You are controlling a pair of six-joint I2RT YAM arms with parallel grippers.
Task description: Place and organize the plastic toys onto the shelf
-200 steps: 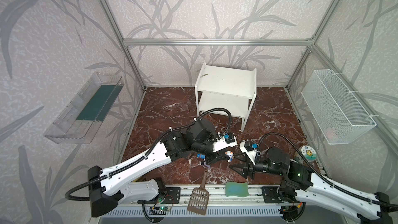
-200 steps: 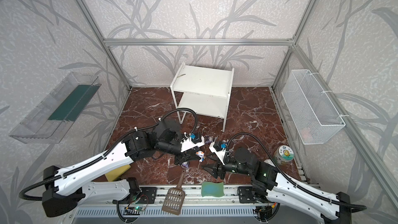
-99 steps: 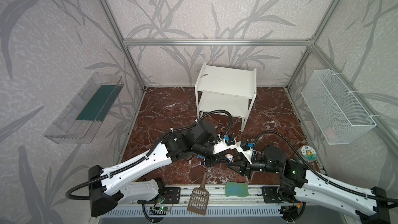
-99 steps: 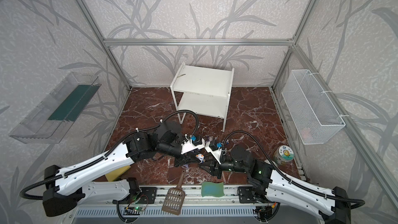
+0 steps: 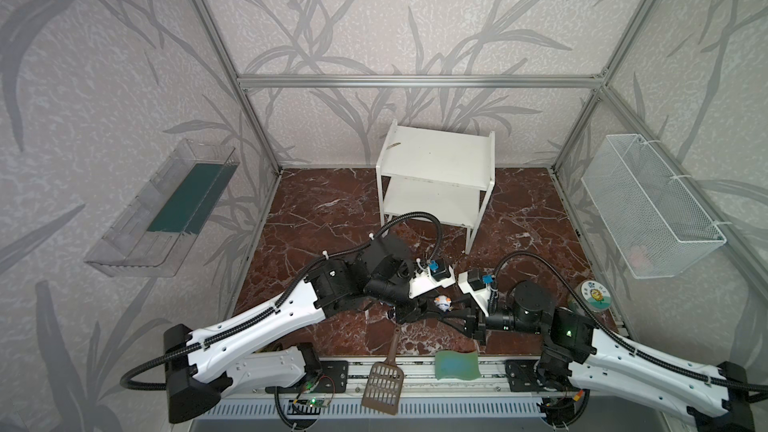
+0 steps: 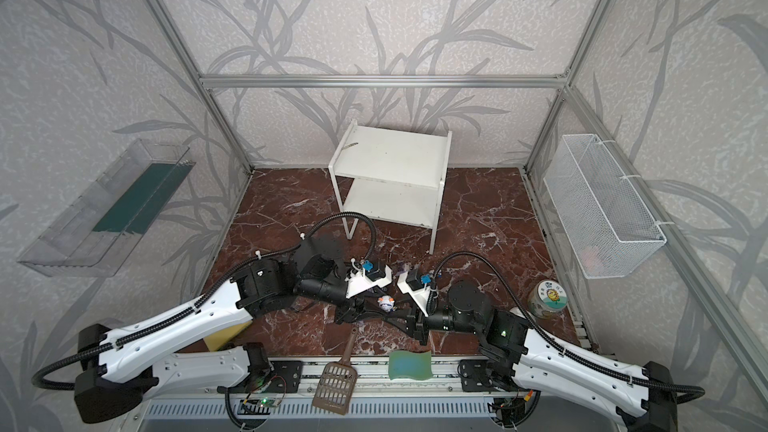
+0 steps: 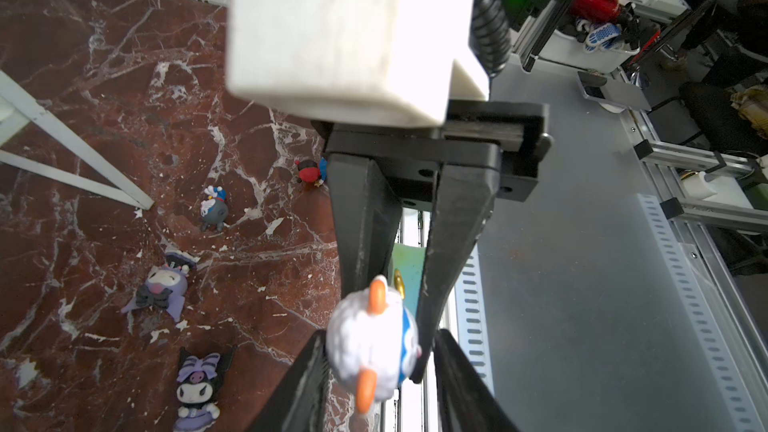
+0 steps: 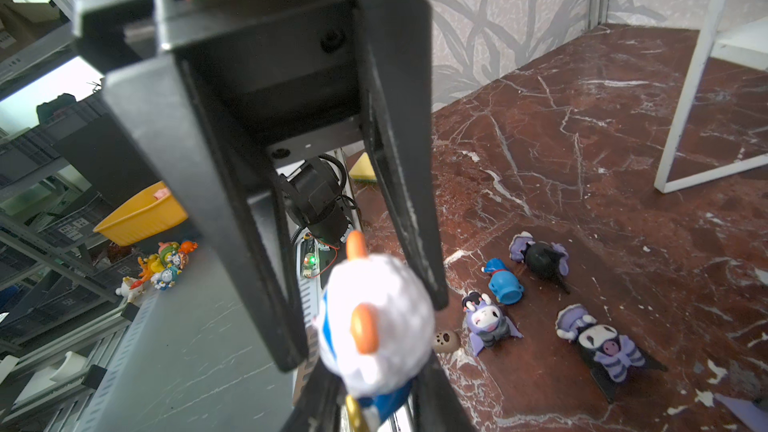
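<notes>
At near centre, right gripper (image 5: 454, 308) clamps the white-headed toy (image 5: 444, 303); left gripper (image 5: 434, 309) stands parted around it. Best to back left out straight, then carry to shelf (image 5: 436, 157).

Leaf-patterned walls (image 5: 374, 14), red marble floor (image 5: 332, 209)

My two arms
I see white shells, left arm (image 5: 274, 322) and right arm (image 5: 665, 384); black joints, ribbed cables (image 7: 490, 22), tapered fingers (image 7: 365, 218).

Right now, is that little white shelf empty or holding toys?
Empty: nothing stands on either board of the shelf in both top views; several toys lie on the floor.
</notes>
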